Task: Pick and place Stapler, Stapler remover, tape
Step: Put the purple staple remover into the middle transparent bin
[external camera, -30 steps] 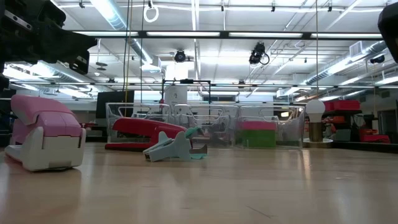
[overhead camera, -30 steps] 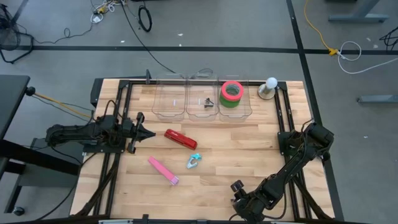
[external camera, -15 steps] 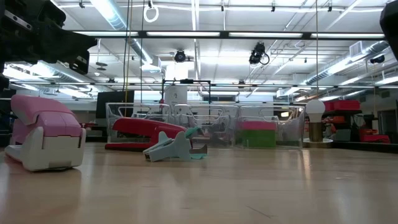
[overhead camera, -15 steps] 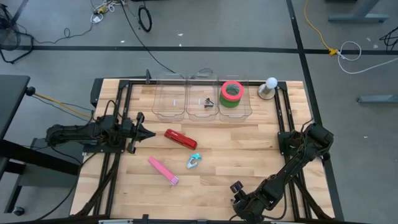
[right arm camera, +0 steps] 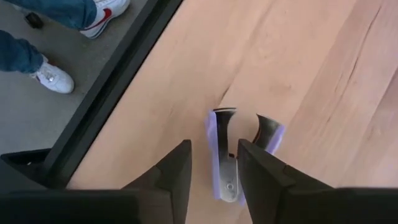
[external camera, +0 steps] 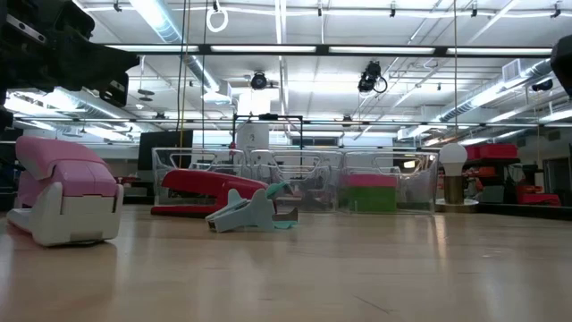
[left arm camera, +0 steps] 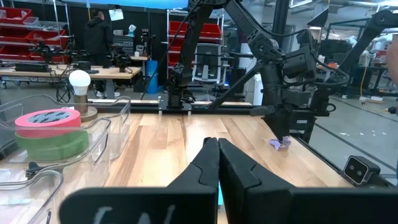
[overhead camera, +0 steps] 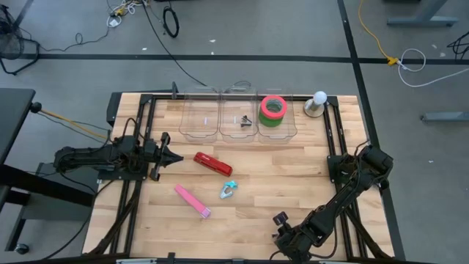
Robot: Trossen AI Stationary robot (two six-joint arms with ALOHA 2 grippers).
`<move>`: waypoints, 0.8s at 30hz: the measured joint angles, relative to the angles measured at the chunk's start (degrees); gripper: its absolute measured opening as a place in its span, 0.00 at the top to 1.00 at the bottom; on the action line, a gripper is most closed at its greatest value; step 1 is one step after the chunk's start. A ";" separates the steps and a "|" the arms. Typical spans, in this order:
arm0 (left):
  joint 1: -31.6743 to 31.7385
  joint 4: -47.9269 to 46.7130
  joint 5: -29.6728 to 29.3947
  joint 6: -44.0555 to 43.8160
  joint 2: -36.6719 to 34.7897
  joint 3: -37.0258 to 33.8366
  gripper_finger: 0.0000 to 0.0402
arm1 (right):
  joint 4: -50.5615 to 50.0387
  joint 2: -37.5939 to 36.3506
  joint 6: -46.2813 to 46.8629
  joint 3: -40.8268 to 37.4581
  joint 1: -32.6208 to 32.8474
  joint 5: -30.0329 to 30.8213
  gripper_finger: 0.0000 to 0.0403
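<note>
High view: the wooden table (overhead camera: 293,183) carries three clear plastic bins (overhead camera: 238,117) along its far edge. The bin nearest the right edge holds the red tape roll (overhead camera: 273,106) stacked on the green tape roll (overhead camera: 271,121). The red stapler (overhead camera: 212,163) lies near the table centre, with the teal staple remover (overhead camera: 228,191) and the pink stapler (overhead camera: 193,201) between it and the near edge. The left end effector (overhead camera: 170,158) hovers near the left edge, fingers fully together and holding nothing. The right end effector (right arm camera: 214,168) sits at the near edge, fingers partly apart, straddling one prong of a purple-and-metal staple remover (right arm camera: 227,155) lying on the table.
</note>
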 joint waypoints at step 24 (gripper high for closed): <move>-0.02 -0.02 0.02 -0.01 0.00 -0.01 0.99 | 1.11 0.00 -1.31 -0.03 0.07 0.11 0.82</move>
